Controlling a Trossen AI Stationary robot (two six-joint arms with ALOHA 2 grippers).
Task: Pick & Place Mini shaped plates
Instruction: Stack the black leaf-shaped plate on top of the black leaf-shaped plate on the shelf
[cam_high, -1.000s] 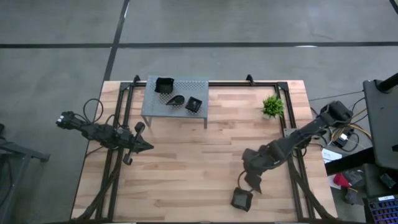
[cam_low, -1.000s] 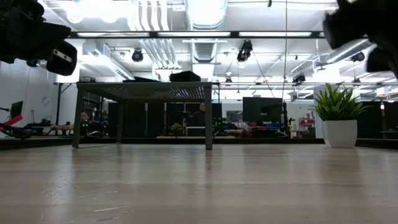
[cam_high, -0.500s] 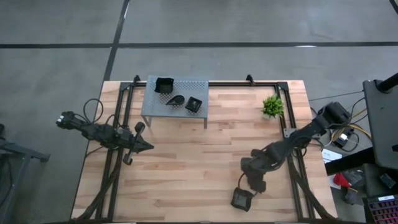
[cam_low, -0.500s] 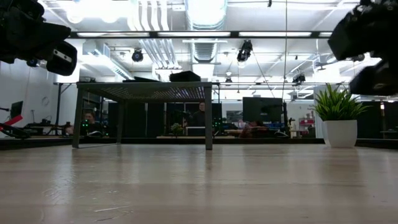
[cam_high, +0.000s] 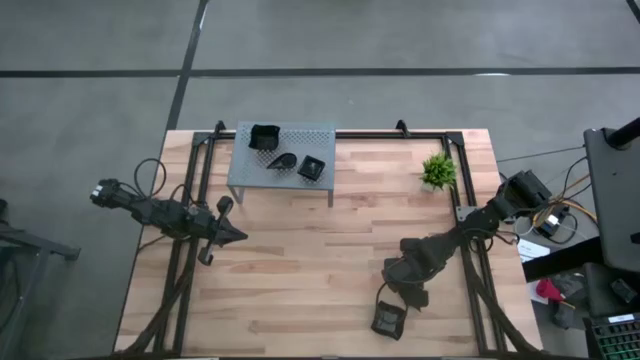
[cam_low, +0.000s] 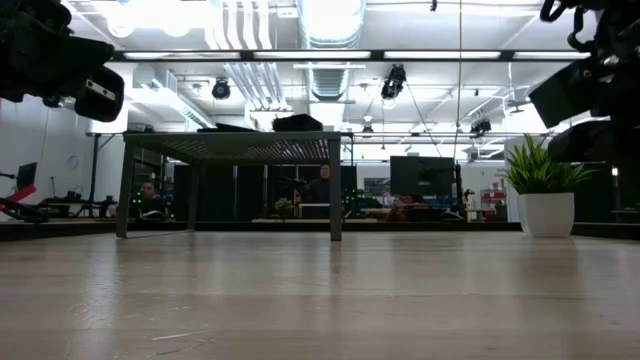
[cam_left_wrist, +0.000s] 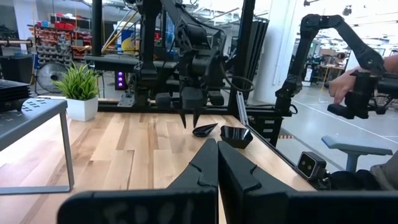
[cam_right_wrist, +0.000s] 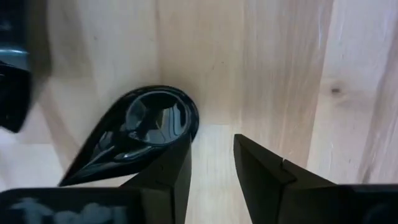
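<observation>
Nearest, at the table's (cam_high: 300, 290) near edge toward the right, a squarish black plate (cam_high: 388, 319) lies on the wood, and just beside it lies a teardrop-shaped plate (cam_right_wrist: 140, 132), glossy and dark, seen best from the right wrist. The right gripper (cam_high: 398, 292) hangs directly over that teardrop plate with its two fingers (cam_right_wrist: 264, 171) spread apart and nothing between them; one finger hides the plate's edge, and contact cannot be told. Farther back on the left side, the left gripper (cam_high: 232, 236) waits above the bare boards with its fingers pressed together, holding nothing. Beyond it, at the far left of the table, stands the grey perforated stand (cam_high: 285, 168), carrying three more black plates: a teardrop one (cam_high: 281, 161) in the middle, a square one (cam_high: 312, 168) to its right and a larger one (cam_high: 264, 136) at the far left corner. The small green plant (cam_high: 438, 170) in its white pot sits at the far right. No writing, brand or label is legible anywhere on these things.
</observation>
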